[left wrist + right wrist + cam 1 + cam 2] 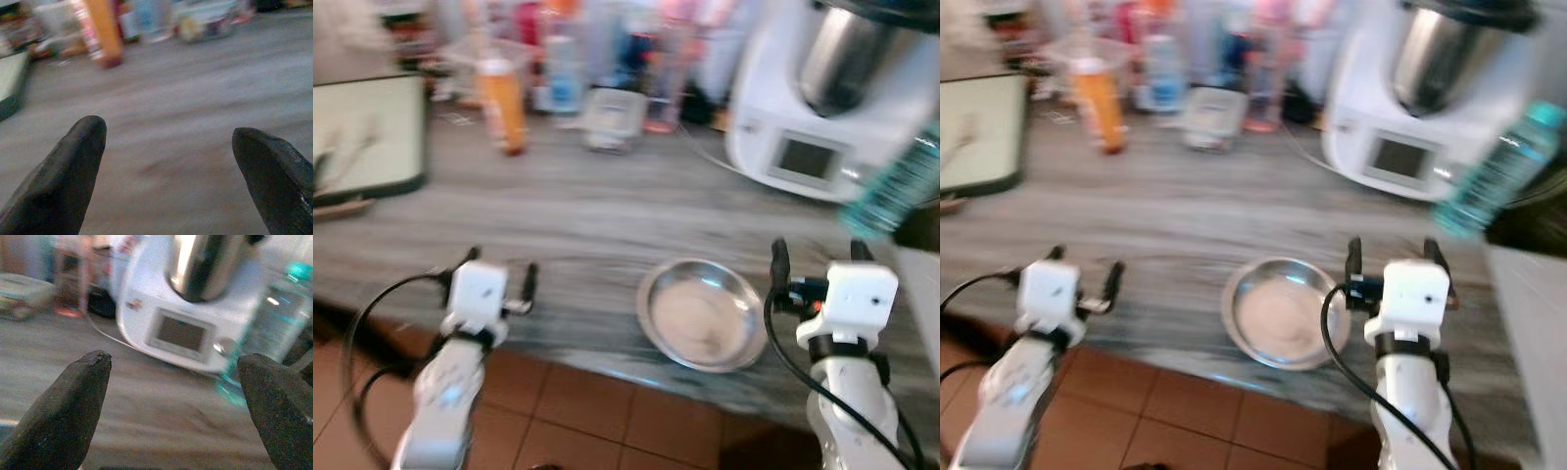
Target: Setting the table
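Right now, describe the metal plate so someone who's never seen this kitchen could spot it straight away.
Start at the big white kitchen machine with a steel bowl, standing at the back right of the grey wood-grain counter. Come forward to the counter's near edge: the metal plate lies there, just left of the right gripper. It is the one low, round, shiny, empty dish; the rest are upright bottles and containers.

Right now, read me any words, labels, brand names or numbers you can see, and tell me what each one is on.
No text can be read; the pictures are blurred.
White kitchen machine: its front screen is blank and dark.
Teal water bottle: label too blurred to read.
Orange bottle: no legible print.
Bottles and jars at the back of the counter: labels smeared, unreadable.
Metal bowl: no markings.
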Robot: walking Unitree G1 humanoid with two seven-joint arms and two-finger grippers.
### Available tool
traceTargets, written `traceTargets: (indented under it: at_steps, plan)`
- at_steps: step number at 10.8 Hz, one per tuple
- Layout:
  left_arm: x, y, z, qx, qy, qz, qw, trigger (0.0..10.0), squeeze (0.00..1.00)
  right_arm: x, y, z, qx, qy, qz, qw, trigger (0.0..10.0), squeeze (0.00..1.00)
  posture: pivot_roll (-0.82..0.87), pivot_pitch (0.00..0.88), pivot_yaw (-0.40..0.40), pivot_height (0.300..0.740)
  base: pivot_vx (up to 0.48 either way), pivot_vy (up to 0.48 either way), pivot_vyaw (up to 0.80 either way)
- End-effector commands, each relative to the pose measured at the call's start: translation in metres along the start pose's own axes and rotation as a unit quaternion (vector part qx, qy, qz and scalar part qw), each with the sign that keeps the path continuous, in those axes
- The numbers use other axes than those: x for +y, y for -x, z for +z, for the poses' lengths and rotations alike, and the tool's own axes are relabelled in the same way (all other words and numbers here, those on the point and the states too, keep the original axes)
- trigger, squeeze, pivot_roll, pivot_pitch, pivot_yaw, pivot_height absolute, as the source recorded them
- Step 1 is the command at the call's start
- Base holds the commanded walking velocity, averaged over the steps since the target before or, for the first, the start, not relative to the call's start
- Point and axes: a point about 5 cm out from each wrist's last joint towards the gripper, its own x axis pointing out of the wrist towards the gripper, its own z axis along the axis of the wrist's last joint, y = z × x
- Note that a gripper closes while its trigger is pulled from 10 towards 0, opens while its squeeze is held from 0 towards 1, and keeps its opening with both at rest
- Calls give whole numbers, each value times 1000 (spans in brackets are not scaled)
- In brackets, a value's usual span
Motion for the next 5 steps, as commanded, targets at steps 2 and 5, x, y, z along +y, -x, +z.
traceTargets:
  at_steps: [2,5]
  plan:
    - [-10,-5,0,-6,-9,-26,1000,10000,0,-4,3,-1,8,2,-9,1000,10000,0,110,61,-47,740,0,0,-781]
    - [-8,-8,-2,-2,-24,-26,999,10000,0,-5,9,-1,8,2,-20,1000,10000,0,89,82,-22,740,0,0,-429]
